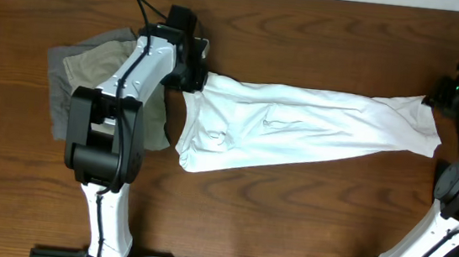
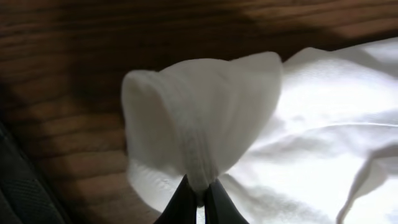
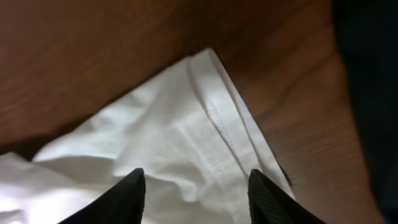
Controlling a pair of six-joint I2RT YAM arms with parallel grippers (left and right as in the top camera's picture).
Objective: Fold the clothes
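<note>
- Cloth position: white T-shirt (image 1: 305, 127) stretched in a long band across the wooden table (image 1: 287, 227), running from centre-left to the far right side.
- Left gripper (image 2: 198, 200): jaws pinched tight on a seamed fold at the T-shirt's left end; the fold puffs out beyond the fingertips.
- Right gripper (image 3: 196, 190): fingers spread apart over the T-shirt's hemmed right corner, nothing pinched.
- Khaki shorts (image 1: 92, 69) lying on a grey piece (image 1: 54, 86), heaped just left of the T-shirt, partly hidden under the left arm.
</note>
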